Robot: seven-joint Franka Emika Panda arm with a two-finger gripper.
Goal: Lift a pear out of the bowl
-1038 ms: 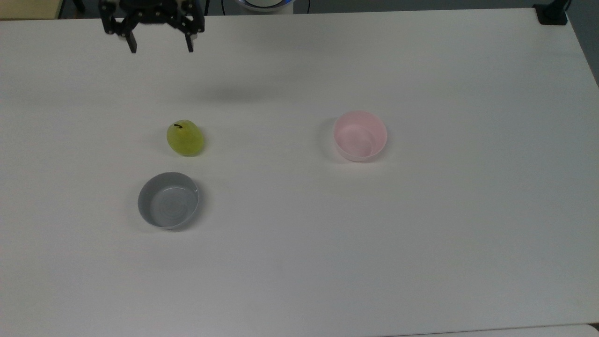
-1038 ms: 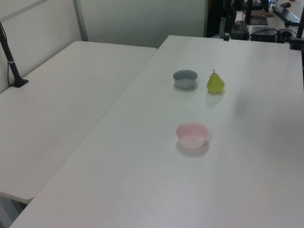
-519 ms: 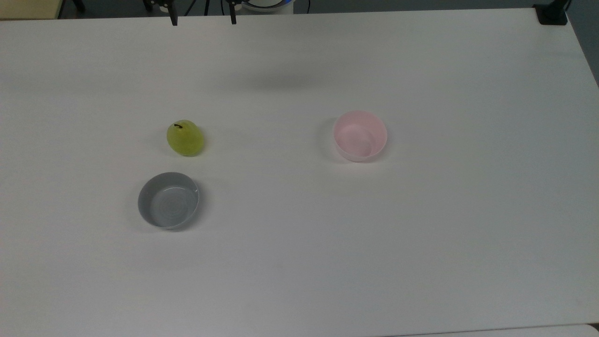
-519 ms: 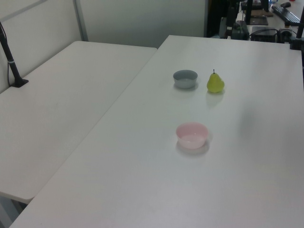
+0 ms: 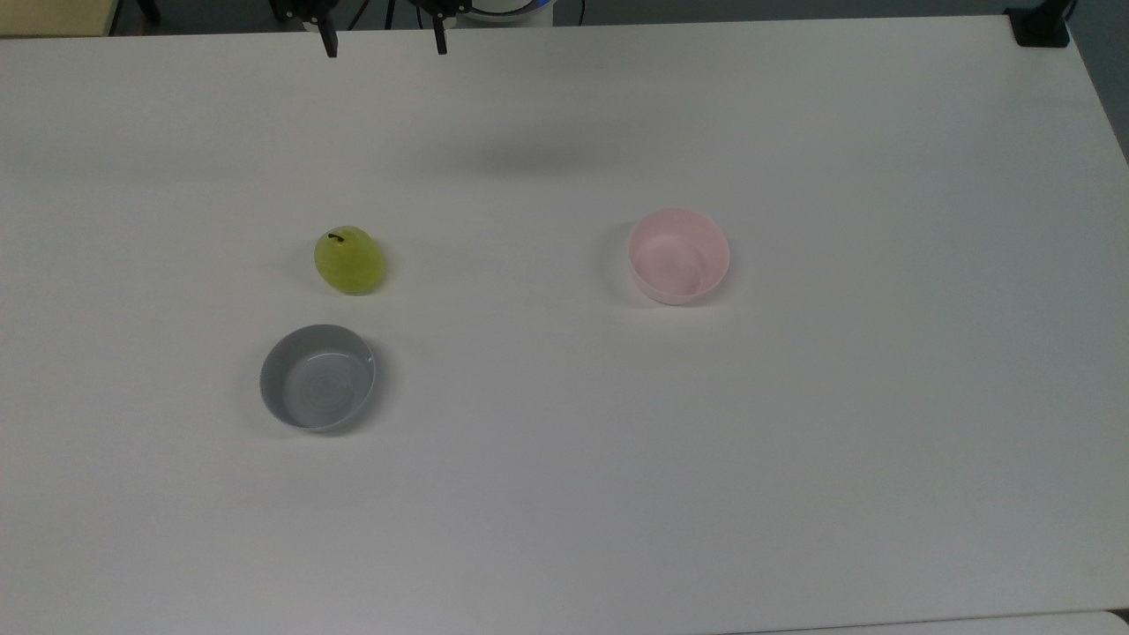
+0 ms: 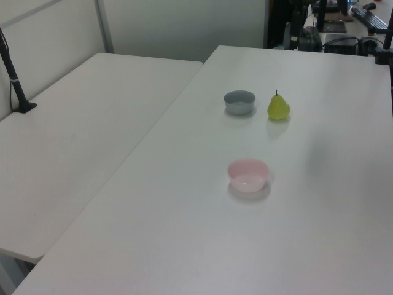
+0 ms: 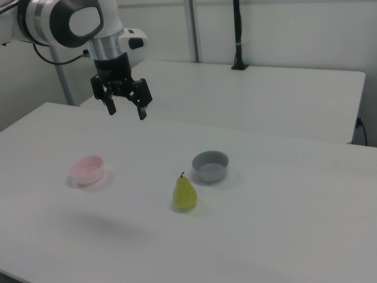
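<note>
Up at the top edge of the top view, two black fingertips (image 5: 330,44) of the gripper (image 5: 385,42) poking in, the rest cut off. In the right view, seen whole: gripper (image 7: 125,109) hanging high over the white table (image 7: 283,236), fingers spread wide apart, holding nothing.

Left to right in the top view: grey bowl (image 5: 317,377) low on the left, nothing inside. Just above it, close but not touching, the pear (image 5: 349,260), standing right on the table, not in any bowl. Little dark stem on top. Well off to the right, the pink bowl (image 5: 678,256), nothing inside either.

Left to right in the left view: black pole (image 6: 13,70) cut off at the top, standing on a second white table (image 6: 73,141). Then grey bowl (image 6: 239,101), pear (image 6: 278,107) just beside it, upright. Pink bowl (image 6: 248,174) nearer the camera. Dark clutter at the far end, too small to make out.

Left to right in the right view: pink bowl (image 7: 88,169), pear (image 7: 184,193), grey bowl (image 7: 210,165).

No writing or labels readable anywhere.
</note>
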